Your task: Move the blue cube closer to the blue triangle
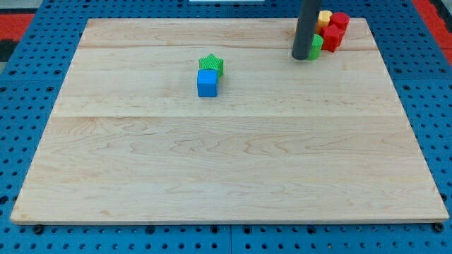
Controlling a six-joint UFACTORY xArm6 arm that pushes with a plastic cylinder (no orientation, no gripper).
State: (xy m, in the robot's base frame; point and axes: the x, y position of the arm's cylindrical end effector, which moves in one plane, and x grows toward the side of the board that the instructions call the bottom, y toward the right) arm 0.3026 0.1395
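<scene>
The blue cube (207, 83) sits on the wooden board (226, 162) left of centre, near the view's top. A green star-shaped block (211, 65) touches its top edge. No blue triangle shows in this view. My tip (302, 57) rests on the board at the view's top right, far to the right of the blue cube. It stands against a cluster of blocks there: a green block (316, 45) right beside the tip, a yellow block (324, 17), and red blocks (335, 32). The rod hides part of that cluster.
The board lies on a blue perforated table (28, 106). A red area (18, 17) shows at the view's top left corner and another at the top right corner.
</scene>
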